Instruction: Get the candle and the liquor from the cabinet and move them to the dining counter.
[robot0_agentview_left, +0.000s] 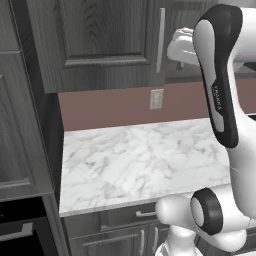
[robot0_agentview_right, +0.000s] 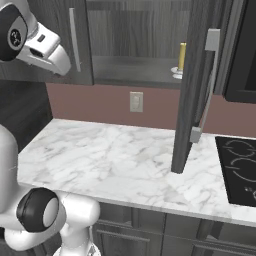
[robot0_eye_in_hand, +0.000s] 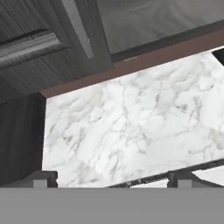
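Right base view: cabinet (robot0_agentview_right: 135, 45) open, holding candle (robot0_agentview_right: 182, 56) upright on its shelf at 1 o'clock. Gripper (robot0_eye_in_hand: 112, 178) spread wide, empty, over marble counter (robot0_eye_in_hand: 131, 127).

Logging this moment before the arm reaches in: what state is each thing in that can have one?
cabinet: right door swung open, left door shut
candle: upright on the cabinet shelf, untouched
gripper: open, holding nothing, over the marble counter
lower drawer: shut
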